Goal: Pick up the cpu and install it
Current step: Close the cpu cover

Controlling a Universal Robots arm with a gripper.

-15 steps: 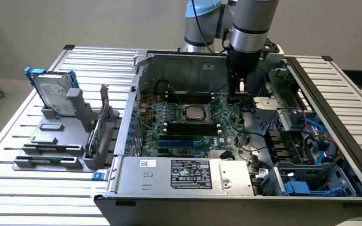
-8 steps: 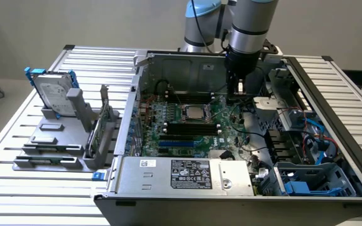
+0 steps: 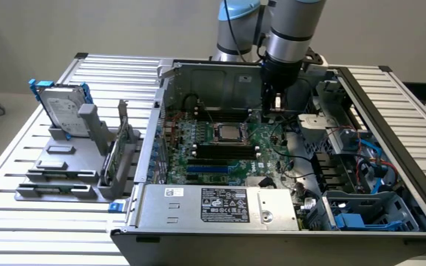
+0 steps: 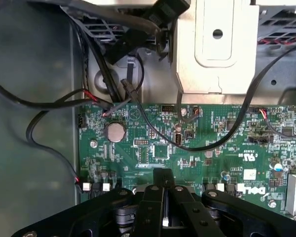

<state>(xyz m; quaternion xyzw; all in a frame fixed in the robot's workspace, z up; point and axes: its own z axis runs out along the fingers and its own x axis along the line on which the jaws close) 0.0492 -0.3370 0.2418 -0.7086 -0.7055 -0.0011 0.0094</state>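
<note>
Soft, even room light, no harsh shadows on the slatted table [image 3: 50,227]. Dimmer down inside the computer case [image 3: 213,83], though the metal bracket [image 4: 217,64] there catches some light.

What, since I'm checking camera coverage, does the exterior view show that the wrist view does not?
Exterior view: the hard drive in blue brackets on the grey rack, the power supply, and the board's square socket. Wrist view: a round coin battery and black cables close up by the board. Both: the green board and the shut tool above it.
</note>
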